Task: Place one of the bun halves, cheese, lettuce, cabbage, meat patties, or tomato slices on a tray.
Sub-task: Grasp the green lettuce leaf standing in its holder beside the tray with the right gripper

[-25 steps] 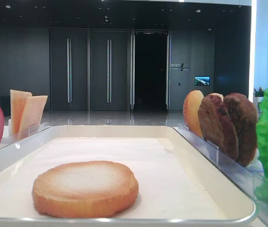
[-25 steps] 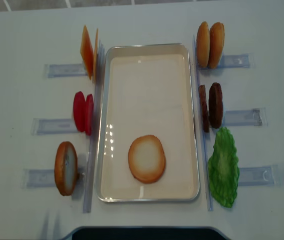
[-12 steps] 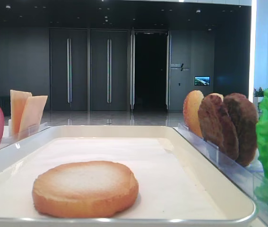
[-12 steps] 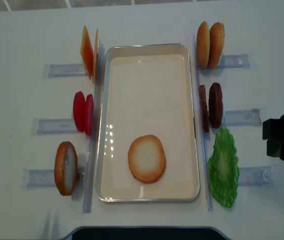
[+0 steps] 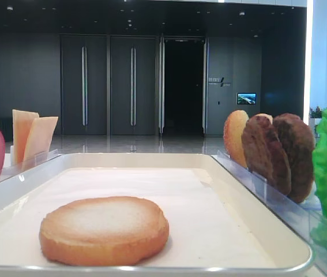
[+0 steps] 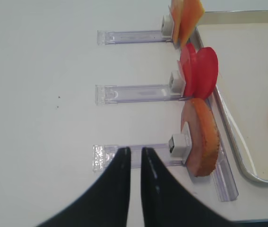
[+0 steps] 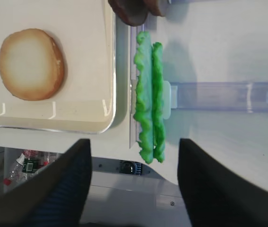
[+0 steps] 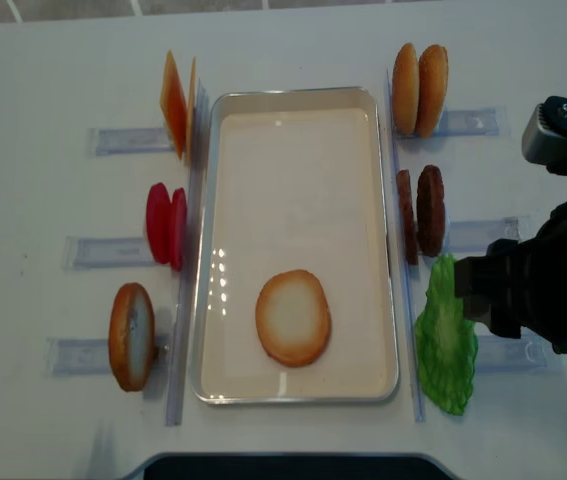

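A golden bun half lies flat in the near part of the cream tray, also seen low in the front view as bun half. The ruffled green lettuce stands on edge in a clear rack right of the tray. My right gripper hovers over the lettuce, open. In the right wrist view the lettuce sits between and beyond the wide-spread gripper. My left gripper is shut and empty over the table, left of a racked bun half.
Clear racks flank the tray. On the left stand cheese slices, tomato slices and a bun half. On the right stand two bun halves and meat patties. The table's near edge is close below the tray.
My right arm has come in from the right edge and now hangs over the lettuce. Bun half and racked pieces have not moved.
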Tool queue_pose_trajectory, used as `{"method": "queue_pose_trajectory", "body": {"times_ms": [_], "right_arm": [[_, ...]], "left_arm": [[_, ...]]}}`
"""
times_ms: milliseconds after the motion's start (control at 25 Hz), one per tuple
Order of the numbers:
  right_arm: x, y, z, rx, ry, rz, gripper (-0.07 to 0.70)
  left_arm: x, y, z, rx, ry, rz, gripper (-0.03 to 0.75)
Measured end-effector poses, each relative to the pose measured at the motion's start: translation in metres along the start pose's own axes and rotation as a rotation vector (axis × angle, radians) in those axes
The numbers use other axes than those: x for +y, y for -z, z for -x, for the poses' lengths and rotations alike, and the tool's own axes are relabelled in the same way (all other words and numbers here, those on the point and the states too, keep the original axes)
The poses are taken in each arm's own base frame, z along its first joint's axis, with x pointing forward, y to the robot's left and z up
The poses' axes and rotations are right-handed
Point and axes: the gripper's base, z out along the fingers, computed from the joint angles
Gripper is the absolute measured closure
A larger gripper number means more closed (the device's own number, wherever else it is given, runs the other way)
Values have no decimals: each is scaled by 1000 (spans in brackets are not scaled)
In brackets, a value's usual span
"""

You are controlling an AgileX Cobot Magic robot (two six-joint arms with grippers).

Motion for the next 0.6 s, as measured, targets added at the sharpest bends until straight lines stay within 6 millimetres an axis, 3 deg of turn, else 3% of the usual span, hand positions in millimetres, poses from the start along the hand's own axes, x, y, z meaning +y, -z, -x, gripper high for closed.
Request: {"method": "queue_pose_trajectory", "body": {"times_ms": [600], "right_arm": [[10, -45, 17, 102, 57, -80, 217]], "left_arm": [[0, 0, 0, 0, 0, 0, 702]]}}
